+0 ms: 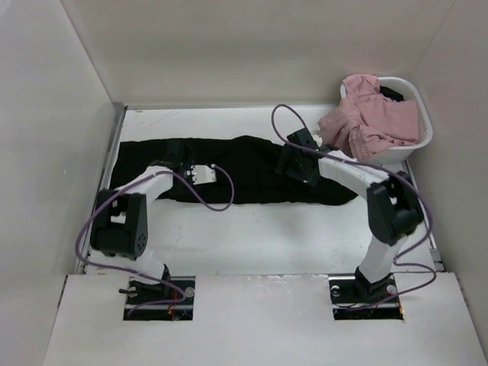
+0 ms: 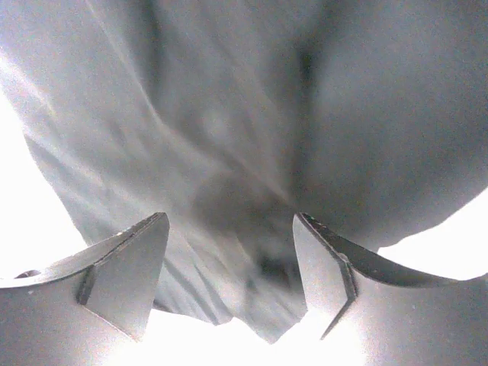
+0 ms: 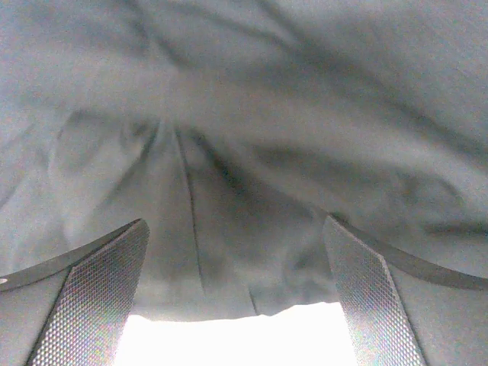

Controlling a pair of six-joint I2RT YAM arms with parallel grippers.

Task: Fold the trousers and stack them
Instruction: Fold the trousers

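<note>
So the cell is a white table boxed in by plain pale walls on the left, back and right, with a white board along the near edge where both arm bases are bolted.

The trousers lie flat on the far half of the table. Their long axis runs left to right, roughly parallel to the back wall. The left end sits close to the left wall and the right end stops just short of the basket corner. I honestly can't tell which end is the waist, it's all matte black from above.

The left gripper is down over the left part of the fabric, near the close edge. Its wrist cam shows the fingers spread apart with wrinkled cloth between and beyond them, nothing pinched. The right gripper is over the middle-right part, same deal: fingers wide apart, folds of cloth filling the view.

In the far right corner there's a white laundry basket with pink clothes spilling over its rim.
</note>
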